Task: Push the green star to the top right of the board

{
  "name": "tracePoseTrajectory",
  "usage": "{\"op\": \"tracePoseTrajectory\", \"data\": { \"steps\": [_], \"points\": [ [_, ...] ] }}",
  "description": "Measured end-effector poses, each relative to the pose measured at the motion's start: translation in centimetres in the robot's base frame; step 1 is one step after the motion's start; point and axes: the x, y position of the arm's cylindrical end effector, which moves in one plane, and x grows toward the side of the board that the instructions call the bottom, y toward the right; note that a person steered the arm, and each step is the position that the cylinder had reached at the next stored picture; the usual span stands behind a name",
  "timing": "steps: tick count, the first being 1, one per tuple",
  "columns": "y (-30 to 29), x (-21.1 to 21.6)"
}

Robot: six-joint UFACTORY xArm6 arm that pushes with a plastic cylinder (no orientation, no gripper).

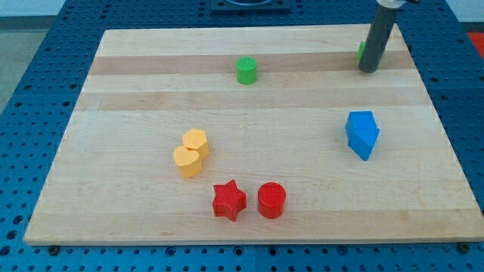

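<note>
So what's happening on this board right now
A single arm with a dark rod is pushing blocks around a wooden board. My tip is at the view's top right, right against a green block mostly hidden behind the rod, presumably the green star. A green cylinder sits near the top centre. Blue blocks lie on the right, two yellow ones left of centre, and a red star and red cylinder near the bottom.

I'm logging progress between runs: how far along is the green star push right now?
Mostly done: the green star already sits near the board's top right corner, largely hidden behind my rod. In hand: my tip rests right beside it, on its near side. Left: at most a small nudge towards the corner. The green cylinder stays at top centre.
</note>
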Motion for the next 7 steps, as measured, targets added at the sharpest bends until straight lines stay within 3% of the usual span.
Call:
{"op": "tracePoseTrajectory", "data": {
  "steps": [2, 5, 7],
  "points": [
    [1.4, -2.8],
    [5.8, -2.7],
    [5.0, -4.9]
  ]
}}
